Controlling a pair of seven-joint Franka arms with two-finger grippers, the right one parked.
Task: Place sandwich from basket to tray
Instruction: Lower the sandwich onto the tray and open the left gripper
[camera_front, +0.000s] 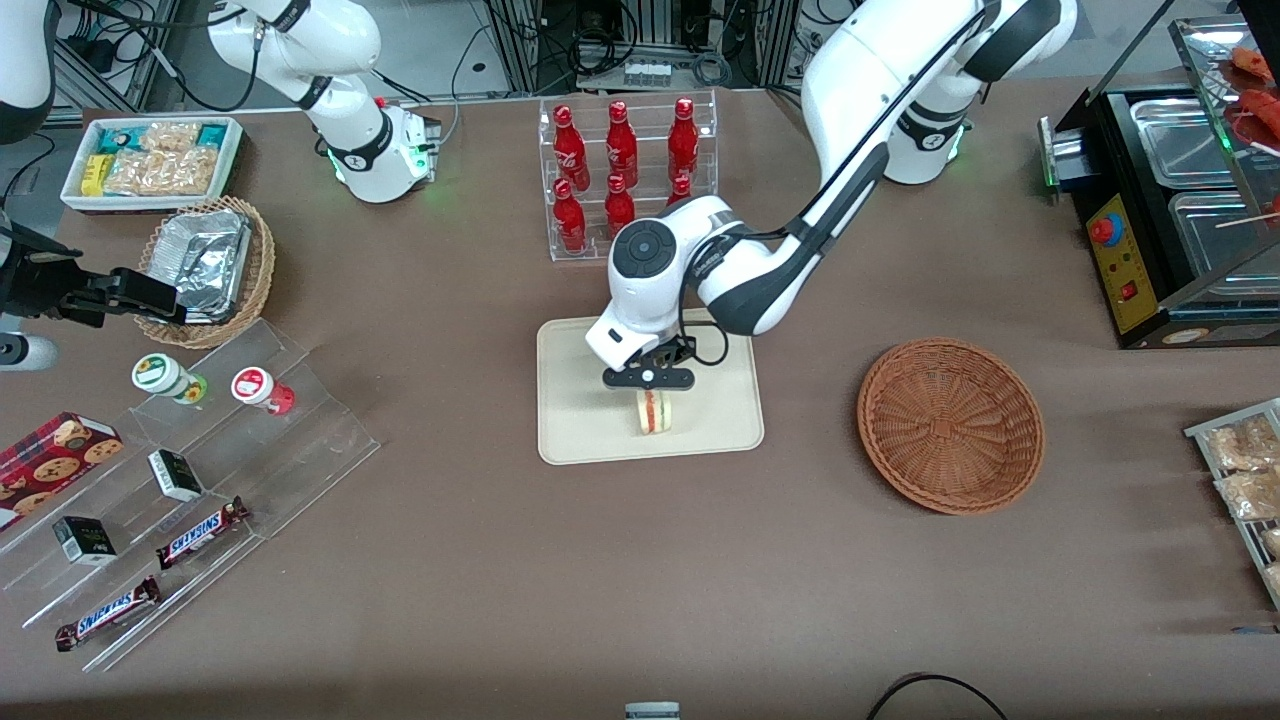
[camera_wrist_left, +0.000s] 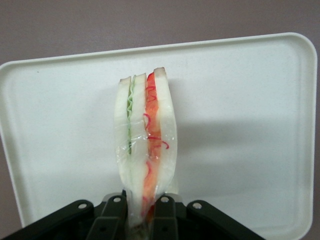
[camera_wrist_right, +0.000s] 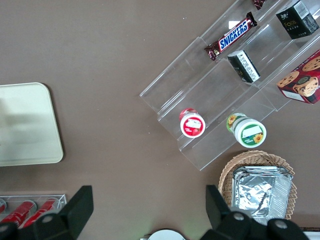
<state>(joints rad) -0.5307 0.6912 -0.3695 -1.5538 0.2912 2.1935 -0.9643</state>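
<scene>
The wrapped sandwich (camera_front: 654, 411) (camera_wrist_left: 146, 145), pale bread with red and green filling, stands on edge over the cream tray (camera_front: 580, 430) (camera_wrist_left: 240, 115). My gripper (camera_front: 648, 389) (camera_wrist_left: 140, 220) is above the tray and shut on the sandwich's narrow end, one black finger (camera_wrist_left: 111, 217) on each side of it. Whether the sandwich touches the tray surface I cannot tell. The reddish-brown wicker basket (camera_front: 950, 425) sits beside the tray toward the working arm's end of the table, with nothing in it.
A clear rack of red bottles (camera_front: 625, 170) stands farther from the front camera than the tray. Toward the parked arm's end are an acrylic stepped display with snacks (camera_front: 180, 490), a lighter wicker basket with a foil container (camera_front: 205, 265) and a white snack bin (camera_front: 150, 160).
</scene>
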